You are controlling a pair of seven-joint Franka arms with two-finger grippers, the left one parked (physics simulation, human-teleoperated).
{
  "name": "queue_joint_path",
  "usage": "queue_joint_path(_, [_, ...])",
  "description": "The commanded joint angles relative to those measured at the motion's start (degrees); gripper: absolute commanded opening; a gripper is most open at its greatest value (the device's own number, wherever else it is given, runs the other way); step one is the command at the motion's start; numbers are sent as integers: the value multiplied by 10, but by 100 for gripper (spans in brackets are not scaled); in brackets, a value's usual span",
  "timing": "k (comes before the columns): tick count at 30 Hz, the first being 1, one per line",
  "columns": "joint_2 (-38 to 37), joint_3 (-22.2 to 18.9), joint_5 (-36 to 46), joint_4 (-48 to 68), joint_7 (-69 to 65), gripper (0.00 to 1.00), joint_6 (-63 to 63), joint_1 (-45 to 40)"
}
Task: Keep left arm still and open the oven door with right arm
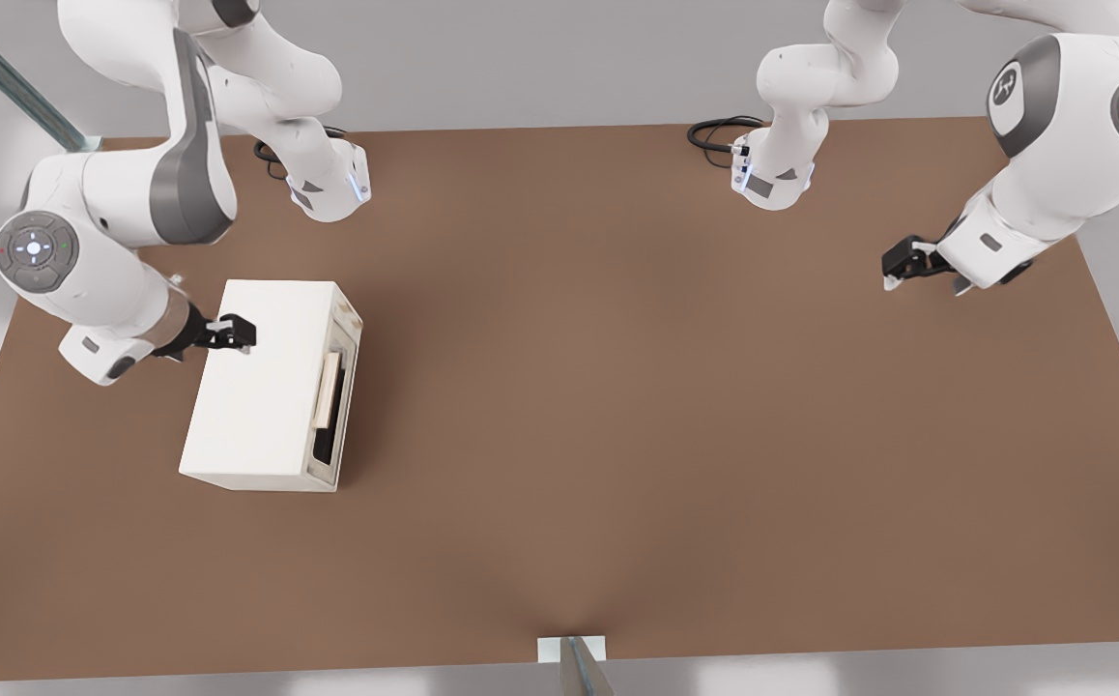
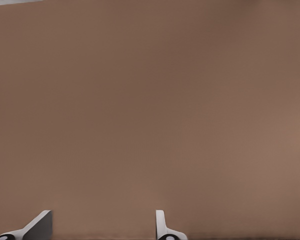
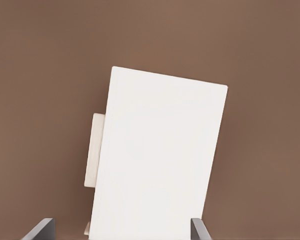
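Light is even and diffuse from overhead — bright, no glare. The oven (image 1: 265, 387) throws a soft shadow onto the table (image 1: 666, 435) toward the front view's right, darkest under its door (image 1: 337, 396). My gripper (image 1: 231, 333), at left of frame above the oven top, casts only a faint smudge. Renders look slightly soft and smoothed — edges of my fingers (image 3: 40, 231) blur at the lower corners of the wrist view. Oven top is near blown-out white.

The cream-white oven door (image 1: 335, 401), shut, with its beige bar handle (image 1: 329, 390), faces the front view's right.
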Motion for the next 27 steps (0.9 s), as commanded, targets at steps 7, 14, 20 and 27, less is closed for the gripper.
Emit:
queue_joint_path(7, [248, -3, -190, 192, 183, 21, -197, 286])
queue_joint_path(14, [334, -36, -263, 196, 410, 21, -225, 289])
queue_joint_path(20, [334, -55, -265, 207, 353, 21, -204, 265])
queue_joint_path(27, [381, -70, -287, 217, 333, 21, -153, 259])
